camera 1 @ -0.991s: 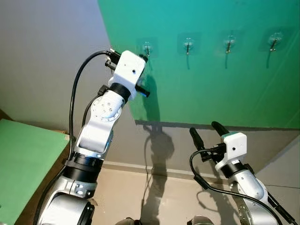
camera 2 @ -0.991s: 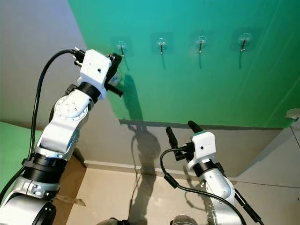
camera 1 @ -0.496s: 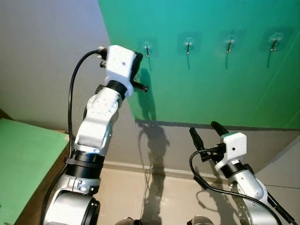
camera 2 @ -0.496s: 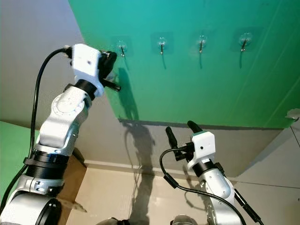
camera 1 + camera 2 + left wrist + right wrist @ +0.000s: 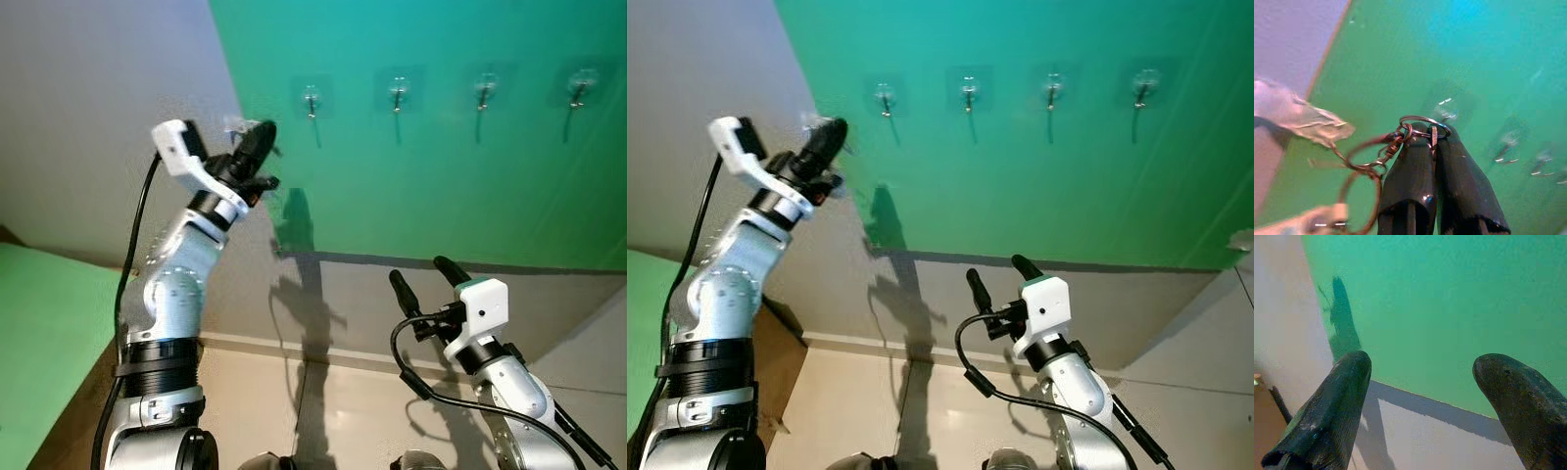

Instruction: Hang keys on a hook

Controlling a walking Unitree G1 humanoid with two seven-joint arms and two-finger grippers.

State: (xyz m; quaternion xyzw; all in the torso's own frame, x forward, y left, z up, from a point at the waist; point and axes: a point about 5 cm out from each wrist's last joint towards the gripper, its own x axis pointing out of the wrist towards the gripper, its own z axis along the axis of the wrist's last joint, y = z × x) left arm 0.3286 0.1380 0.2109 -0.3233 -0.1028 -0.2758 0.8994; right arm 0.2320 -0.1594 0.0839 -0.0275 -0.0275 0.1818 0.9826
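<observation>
Your left gripper [image 5: 1431, 134] has its two black fingers [image 5: 1410, 166] pinched together on a metal key ring [image 5: 1425, 121] right at the tips. From that ring a small swivel link runs to a second, larger ring [image 5: 1359, 169], and blurred pale keys [image 5: 1300, 115] dangle off toward 9 o'clock in the wrist view. In the head view your left gripper [image 5: 257, 140] is raised in front of the green wall panel [image 5: 441, 176], tips pointing up toward 1 o'clock, with the leftmost hook [image 5: 312, 98] near, at about 1 o'clock from the tips and clear of them. Three more hooks [image 5: 398, 91] run along the panel toward 3 o'clock. Your right gripper [image 5: 423, 275] sits low at 5 o'clock in the frame, its fingers [image 5: 1327, 416] spread wide with nothing between them, aimed at the panel's lower edge and the grey wall [image 5: 1415, 431] below.
</observation>
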